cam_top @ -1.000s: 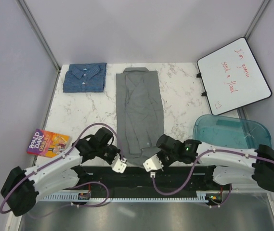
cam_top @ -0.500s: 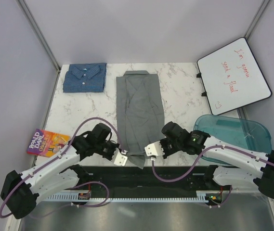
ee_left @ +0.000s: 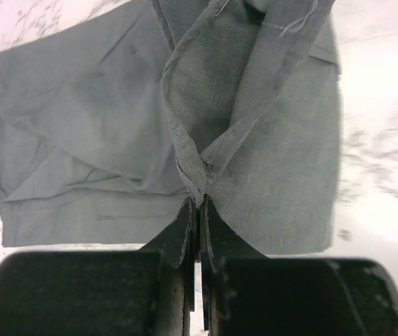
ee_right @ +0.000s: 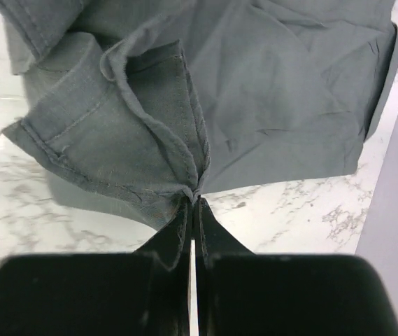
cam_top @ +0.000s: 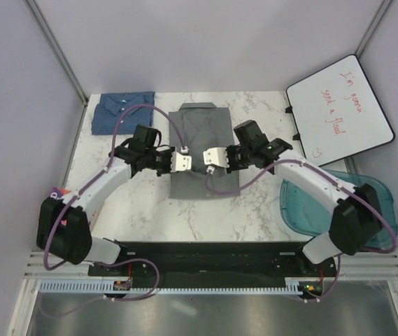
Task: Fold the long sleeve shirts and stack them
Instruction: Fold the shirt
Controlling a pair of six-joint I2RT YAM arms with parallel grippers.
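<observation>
The plain grey shirt [cam_top: 204, 136] lies in the middle of the table, its near half lifted and doubled back over the far half. My left gripper [cam_top: 183, 162] is shut on the shirt's hem, seen pinched in the left wrist view [ee_left: 200, 199]. My right gripper [cam_top: 211, 158] is shut on the hem beside it, seen in the right wrist view [ee_right: 193, 198]. Both hold the cloth [ee_right: 136, 126] a little above the lying part [ee_left: 80, 133]. The blue checked shirt [cam_top: 118, 112] lies folded at the far left corner, partly behind the left arm's cable.
A whiteboard [cam_top: 338, 110] with red writing leans at the far right. A teal plastic bin [cam_top: 377, 203] sits at the right edge. A colourful book [cam_top: 57, 192] peeks out at the left edge under the left arm. The white marble table [cam_top: 185, 217] shows near the arms.
Both grippers have carried the grey shirt's near hem away from the front edge toward the far side, folding the shirt in half. The arms now stretch over the table's middle.
</observation>
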